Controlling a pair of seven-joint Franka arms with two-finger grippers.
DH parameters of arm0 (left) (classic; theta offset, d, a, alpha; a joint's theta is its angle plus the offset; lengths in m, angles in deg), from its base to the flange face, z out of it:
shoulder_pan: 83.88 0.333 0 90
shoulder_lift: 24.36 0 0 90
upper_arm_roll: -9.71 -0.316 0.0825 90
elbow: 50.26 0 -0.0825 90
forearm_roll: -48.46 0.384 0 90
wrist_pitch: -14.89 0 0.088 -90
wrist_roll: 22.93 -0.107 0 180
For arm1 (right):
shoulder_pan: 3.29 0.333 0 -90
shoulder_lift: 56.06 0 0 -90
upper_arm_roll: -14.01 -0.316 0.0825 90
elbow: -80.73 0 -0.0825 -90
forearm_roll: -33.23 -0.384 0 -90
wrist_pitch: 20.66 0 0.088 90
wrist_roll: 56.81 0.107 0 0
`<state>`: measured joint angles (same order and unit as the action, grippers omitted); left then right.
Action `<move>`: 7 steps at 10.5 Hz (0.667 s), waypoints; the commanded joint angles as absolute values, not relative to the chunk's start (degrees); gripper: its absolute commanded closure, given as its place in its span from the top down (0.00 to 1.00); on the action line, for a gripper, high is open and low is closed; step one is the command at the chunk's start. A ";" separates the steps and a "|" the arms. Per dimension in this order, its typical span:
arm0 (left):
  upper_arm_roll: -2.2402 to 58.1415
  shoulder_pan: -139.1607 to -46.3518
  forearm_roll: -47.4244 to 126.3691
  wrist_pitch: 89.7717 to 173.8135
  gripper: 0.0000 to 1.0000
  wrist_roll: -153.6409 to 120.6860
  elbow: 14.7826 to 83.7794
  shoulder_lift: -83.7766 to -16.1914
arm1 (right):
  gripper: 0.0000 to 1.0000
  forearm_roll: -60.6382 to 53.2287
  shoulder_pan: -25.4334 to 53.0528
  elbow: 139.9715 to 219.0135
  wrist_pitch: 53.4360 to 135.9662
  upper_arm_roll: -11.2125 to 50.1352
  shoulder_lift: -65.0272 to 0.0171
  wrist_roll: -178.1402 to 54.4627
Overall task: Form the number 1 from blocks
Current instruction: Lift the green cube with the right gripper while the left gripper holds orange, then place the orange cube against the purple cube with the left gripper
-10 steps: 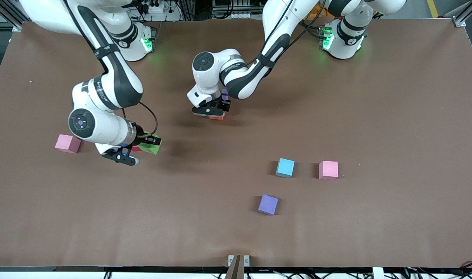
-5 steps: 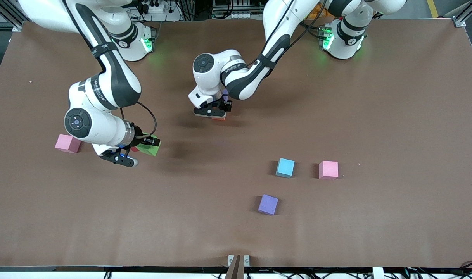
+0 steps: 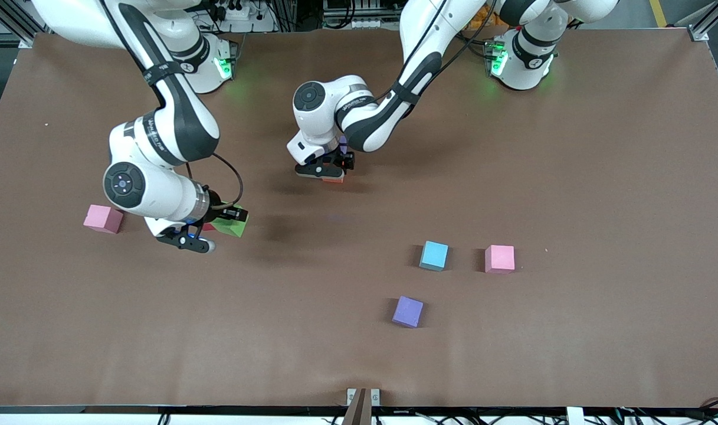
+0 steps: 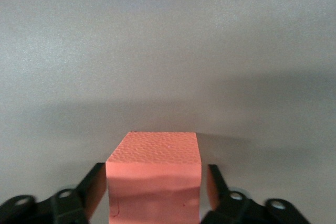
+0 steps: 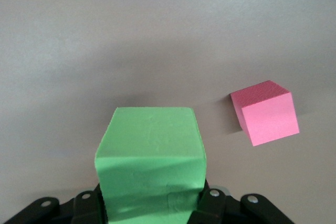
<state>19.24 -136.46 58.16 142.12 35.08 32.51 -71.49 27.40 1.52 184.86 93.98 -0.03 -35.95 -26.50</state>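
Between left gripper [image 4: 154,192] fingers, orange-red block [image 4: 155,177]

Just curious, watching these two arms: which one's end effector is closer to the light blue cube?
The left. The left end effector sits at the orange-red cube mid-table, nearer the light blue cube than the right end effector, which holds the green cube toward the right arm's end.

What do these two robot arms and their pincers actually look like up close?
Both arms have glossy white rounded shells with black joint bands, and round dark caps on the wrist joints. Thin black cables run along them, strapped down by black bands. Green lights glow at their bases. The left gripper and the right gripper are black two-finger pincers; a small blue light shows by the right one.
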 commanded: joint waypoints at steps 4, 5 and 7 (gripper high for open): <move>15.08 -128.92 58.30 138.73 1.00 37.11 31.84 -66.38 | 0.00 27.43 4.44 183.13 94.56 -0.05 -35.40 -26.66; 15.16 -124.44 59.87 138.73 1.00 33.62 31.57 -65.94 | 0.00 27.43 5.40 183.21 94.83 -0.14 -35.32 -26.75; 15.43 -118.27 59.11 138.73 1.00 20.81 31.84 -65.41 | 0.00 27.52 8.03 183.21 94.83 -0.14 -35.31 -26.14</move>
